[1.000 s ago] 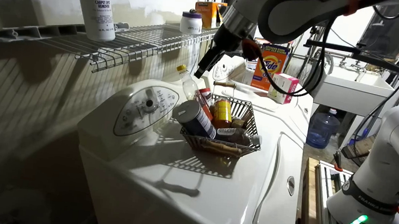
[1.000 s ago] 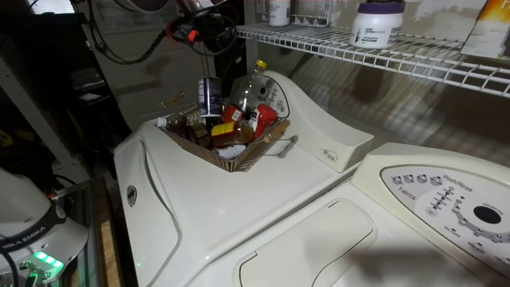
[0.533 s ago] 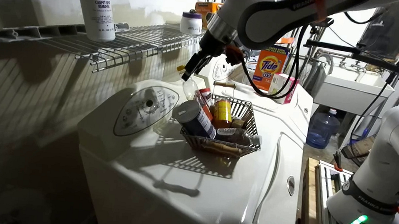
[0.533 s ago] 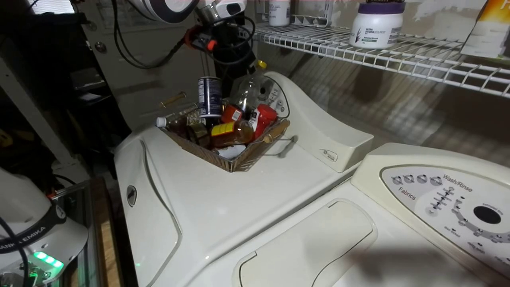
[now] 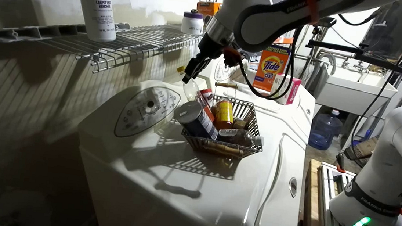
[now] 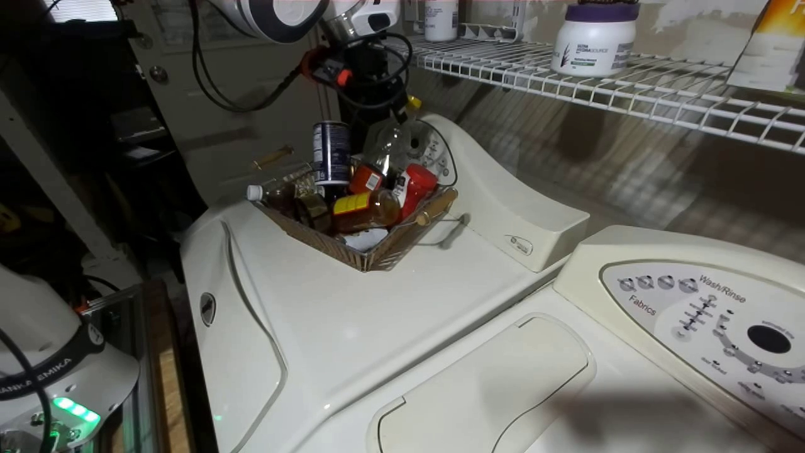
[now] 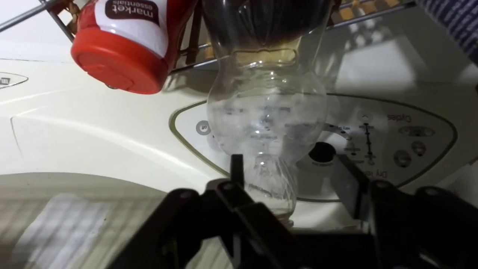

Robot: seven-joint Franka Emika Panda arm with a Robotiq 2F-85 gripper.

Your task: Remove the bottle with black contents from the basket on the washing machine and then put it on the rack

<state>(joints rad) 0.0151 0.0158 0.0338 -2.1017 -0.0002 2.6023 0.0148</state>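
One red-lidded container (image 7: pixel 127 45) (near bottle (image 7: pixel 267 101))

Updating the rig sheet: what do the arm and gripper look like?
The arm is white with black trim lettered FRANKA, a silver wrist collar, an orange-red band, black cables and green lights on the base. The gripper is black, angular and jointed, with flat, dark fingers.

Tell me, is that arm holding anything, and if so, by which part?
Nothing is held: in the wrist view, the tool is open, with a visible gap beside the neck of the clear bottle.
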